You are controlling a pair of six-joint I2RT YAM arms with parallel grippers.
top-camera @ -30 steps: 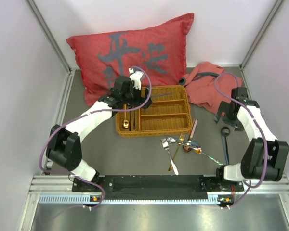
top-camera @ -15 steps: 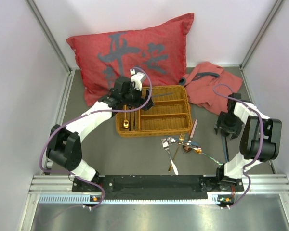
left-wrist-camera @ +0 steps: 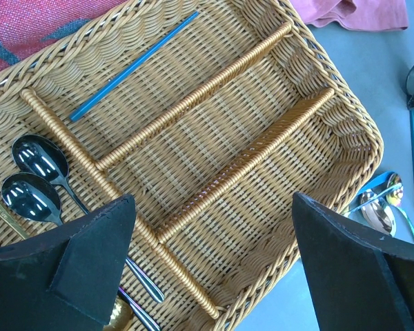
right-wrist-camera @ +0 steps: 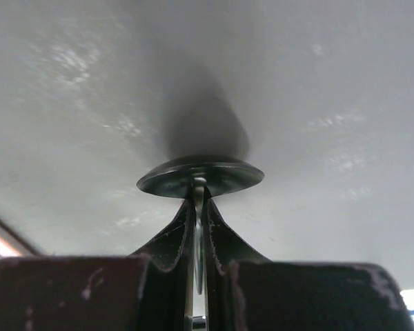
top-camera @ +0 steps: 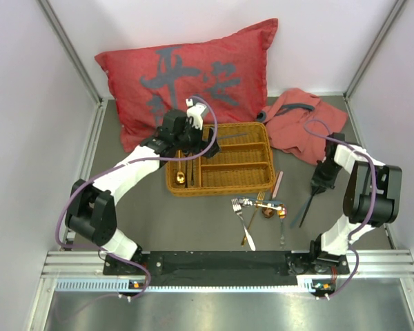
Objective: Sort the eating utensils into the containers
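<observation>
Inside the wicker tray (left-wrist-camera: 345, 131): one blue chopstick (left-wrist-camera: 134, 65) in the back short compartment, two dark spoons (left-wrist-camera: 38, 157) and a gold spoon (top-camera: 181, 178) in the long one. The other two short compartments look bare.

Left hand (left-wrist-camera: 212, 207) hangs over the tray's long-compartment end, released, holding nothing.

Right hand (right-wrist-camera: 199, 207), off the tray's right side, is clenched on a black spoon (right-wrist-camera: 214, 176). Can't tell if its handle tip touches the worktop (top-camera: 159, 214).

Loose pile (top-camera: 262, 205) of forks and spoons lies just in front of the tray. My read: under half sorted.
</observation>
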